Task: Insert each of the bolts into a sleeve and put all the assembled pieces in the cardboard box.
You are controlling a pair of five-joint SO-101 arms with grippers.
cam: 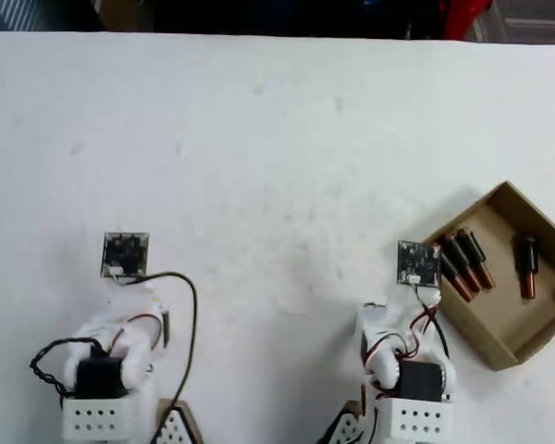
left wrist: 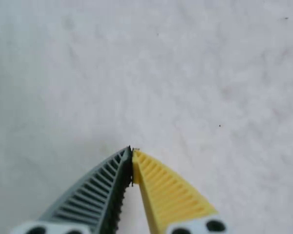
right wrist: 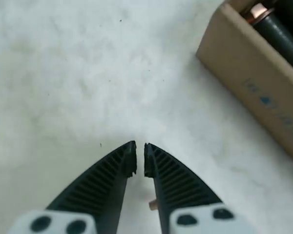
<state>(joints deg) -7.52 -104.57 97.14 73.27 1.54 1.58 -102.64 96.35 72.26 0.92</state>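
White table runs from the near edge, where both my arms sit, to a dark strip of room at the far side. My left arm is folded at the near left and my right arm at the near right, each close to the table's near edge. Just right of my right arm lies the cardboard box, turned so one corner points at the far side; from my right wrist its near wall shows close by. My left gripper hangs over bare table with its grey and yellow fingers pressed together at the tips, holding nothing. My right gripper is drawn together too, with only a sliver between its black tips, and grips nothing. Inside the box three assembled pieces lie side by side against its left wall, and a fourth piece lies apart, further right.
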